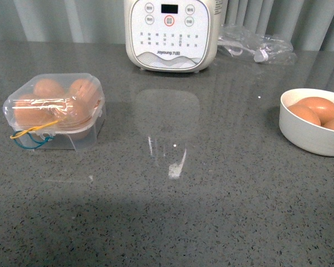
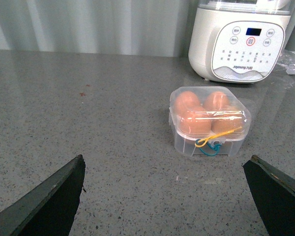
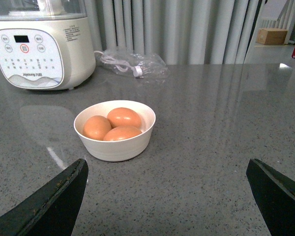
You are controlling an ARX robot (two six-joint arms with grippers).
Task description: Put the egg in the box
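**Front view: clear carton closed and full, three brown eggs in the white bowl**

Front view shows the small clear plastic egg carton (image 1: 54, 111) on the left of the grey speckled stone countertop (image 1: 167, 211), its clear lid down over smooth orange-brown eggs, with yellow and blue elastic bands (image 1: 30, 136) at its front. At the right edge stands a round white bowl (image 1: 312, 136) holding three more smooth orange-brown eggs (image 1: 317, 108), touching one another. A white electric cooker with a button panel (image 1: 170, 33) stands at the back, a crumpled clear plastic bag (image 1: 256, 47) beside it.

The left gripper (image 2: 167, 196) is spread wide and holds nothing, with the carton well ahead between its tips. The right gripper (image 3: 167, 196) is likewise wide apart and empty, facing the bowl.
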